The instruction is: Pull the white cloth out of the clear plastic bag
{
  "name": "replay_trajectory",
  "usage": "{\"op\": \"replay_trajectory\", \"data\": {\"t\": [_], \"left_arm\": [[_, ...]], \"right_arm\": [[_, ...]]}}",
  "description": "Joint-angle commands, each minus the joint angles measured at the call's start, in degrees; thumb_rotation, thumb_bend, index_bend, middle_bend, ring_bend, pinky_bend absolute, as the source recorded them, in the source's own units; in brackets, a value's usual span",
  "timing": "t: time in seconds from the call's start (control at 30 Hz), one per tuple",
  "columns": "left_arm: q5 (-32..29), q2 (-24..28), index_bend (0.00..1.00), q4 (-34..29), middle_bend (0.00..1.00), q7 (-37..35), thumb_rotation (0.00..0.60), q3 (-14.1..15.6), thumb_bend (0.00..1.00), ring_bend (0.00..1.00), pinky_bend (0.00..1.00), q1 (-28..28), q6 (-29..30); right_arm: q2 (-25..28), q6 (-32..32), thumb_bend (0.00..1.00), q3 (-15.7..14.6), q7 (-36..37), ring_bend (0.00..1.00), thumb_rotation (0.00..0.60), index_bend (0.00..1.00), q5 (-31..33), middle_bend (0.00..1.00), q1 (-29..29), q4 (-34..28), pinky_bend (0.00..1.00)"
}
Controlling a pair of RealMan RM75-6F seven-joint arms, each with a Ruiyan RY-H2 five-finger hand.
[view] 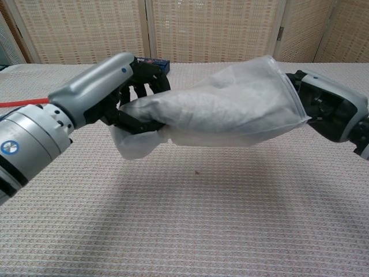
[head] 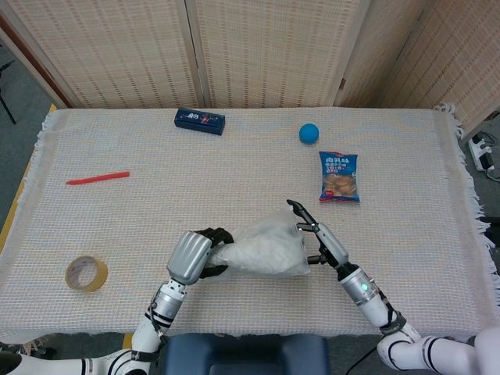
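Cloth (view: 225, 112) sits inside the clear bag (view: 275, 72), held off the table between both hands. On the left, the left hand (view: 130, 98) clenches the bag's closed end, most likely anchoring it so the bag cannot follow the pull. Rightward the bag widens to its open mouth, just in front of the right hand (view: 323, 109); whether those fingers grasp cloth, bag rim or nothing I cannot tell. Extraction looks barely begun.

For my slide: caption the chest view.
Left robot hand grips the clear plastic bag holding the white cloth; right robot hand at its mouth.
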Motion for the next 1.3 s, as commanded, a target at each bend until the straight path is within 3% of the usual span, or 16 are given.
{"op": "replay_trajectory", "data": {"t": [0.03,0.13,0.37,0.63,0.83,1.3], "left_arm": [[-0.1,0.1,0.61,0.1,0.66,-0.1,0.600,0.1,0.42,0.56,0.72,0.0,0.0],[0.1,0.1,0.61,0.6,0.66,-0.1,0.600,0.6,0.42,0.56,0.72,0.2,0.0],[-0.6,-0.2,0.59,2.9,0.64,-1.6,0.600,2.5,0.40,0.55,0.71,1.0,-0.8],[0.1,-2.2,0.38,5.4,0.46,-3.0,0.600,3.3,0.32,0.37,0.49,0.8,-1.6],[0.0,-2.4,0.25,5.6,0.38,-3.6,0.600,2.8,0.22,0.29,0.38,0.6,-1.8],[-6.6,2.1,0.21,2.6,0.34,-9.1,0.600,1.8,0.13,0.24,0.33,1.6,-6.7]], "right_arm": [[0.1,0.0,0.56,0.0,-0.2,0.00,0.600,0.74,0.1,0.03,-0.2,-0.1,0.00],[0.2,-0.1,0.64,-0.4,-0.8,0.00,0.600,0.75,0.1,0.04,-0.4,0.1,0.00],[0.6,-0.6,0.70,-0.9,-2.2,0.00,0.600,0.75,0.8,0.05,-1.2,2.4,0.00],[0.3,-1.4,0.70,-1.5,-4.1,0.00,0.600,0.75,1.2,0.05,-1.8,4.8,0.00],[-0.5,-1.7,0.70,-1.8,-4.1,0.00,0.600,0.75,0.9,0.05,-1.9,6.5,0.00],[0.8,-1.5,0.70,-3.7,-5.8,0.00,0.600,0.75,-0.1,0.05,-3.3,8.0,0.00]]}}
